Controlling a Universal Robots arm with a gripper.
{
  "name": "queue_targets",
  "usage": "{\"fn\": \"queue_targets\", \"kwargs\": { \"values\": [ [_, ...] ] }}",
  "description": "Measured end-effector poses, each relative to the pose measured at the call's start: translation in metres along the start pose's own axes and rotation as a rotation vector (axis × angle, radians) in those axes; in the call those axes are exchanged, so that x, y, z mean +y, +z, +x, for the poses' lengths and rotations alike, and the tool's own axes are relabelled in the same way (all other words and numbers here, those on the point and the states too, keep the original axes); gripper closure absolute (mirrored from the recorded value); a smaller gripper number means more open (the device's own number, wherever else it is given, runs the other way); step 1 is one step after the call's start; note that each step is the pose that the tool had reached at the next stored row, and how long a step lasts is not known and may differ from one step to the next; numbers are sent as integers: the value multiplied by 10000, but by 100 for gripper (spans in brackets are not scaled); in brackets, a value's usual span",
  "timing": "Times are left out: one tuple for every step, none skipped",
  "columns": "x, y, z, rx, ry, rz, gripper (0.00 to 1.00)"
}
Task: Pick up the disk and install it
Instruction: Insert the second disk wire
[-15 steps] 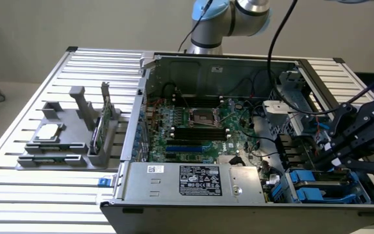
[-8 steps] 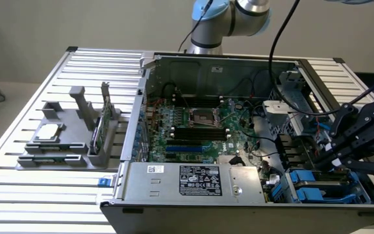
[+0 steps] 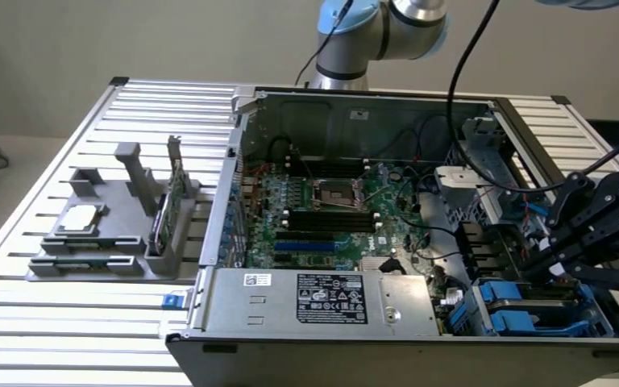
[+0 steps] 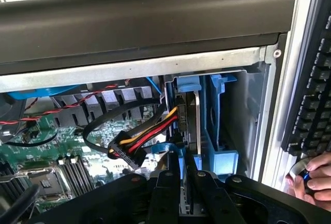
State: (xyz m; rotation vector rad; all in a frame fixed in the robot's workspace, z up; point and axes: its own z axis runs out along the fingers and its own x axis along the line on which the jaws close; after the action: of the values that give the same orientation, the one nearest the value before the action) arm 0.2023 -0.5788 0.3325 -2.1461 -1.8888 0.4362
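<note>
The disk (image 4: 190,125) stands on edge in the drive cage of the open computer case (image 3: 396,322), its dark metal edge showing between blue carrier rails, low and right of centre in the wrist view. In the exterior view the same bay sits at the lower right of the frame, where blue plastic (image 3: 525,310) shows below the hand (image 3: 554,262).

By its look the disk is stiff and fairly heavy for its bulk, with smooth metal faces that could slip; a knock or twist would likely harm it, and the plastic rails probably flex. The safest hold seems to be across its two flat faces near the exposed edge, clear of the cables (image 4: 147,133) plugged in beside it.

The hand (image 4: 182,182) is right at the disk: its two black fingers (image 4: 168,188) are drawn close together with the disk's near edge between them, apparently pinching it. A person's hand (image 4: 313,175) rests on a knob at the lower right, beside a keyboard (image 4: 315,89).
</note>
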Motion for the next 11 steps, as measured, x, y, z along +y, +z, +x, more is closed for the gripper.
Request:
{"fn": "queue_targets", "kwargs": {
  "values": [
    [0, 0, -2, 12, 48, 9, 85],
    [1, 0, -6, 23, 97, 22, 85],
    [1, 0, -8, 32, 146, 39, 85],
    [3, 0, -11, 37, 194, 61, 85],
    [6, 0, -13, 37, 232, 78, 85],
    [9, -2, -14, 32, 268, 93, 85],
    [14, -5, -16, 28, 300, 107, 85],
    [22, -7, -18, 28, 324, 118, 85],
    [30, -10, -20, 29, 344, 126, 85],
    [37, -13, -23, 32, 364, 135, 85],
    [41, -13, -26, 37, 384, 140, 85]
  ]
}}
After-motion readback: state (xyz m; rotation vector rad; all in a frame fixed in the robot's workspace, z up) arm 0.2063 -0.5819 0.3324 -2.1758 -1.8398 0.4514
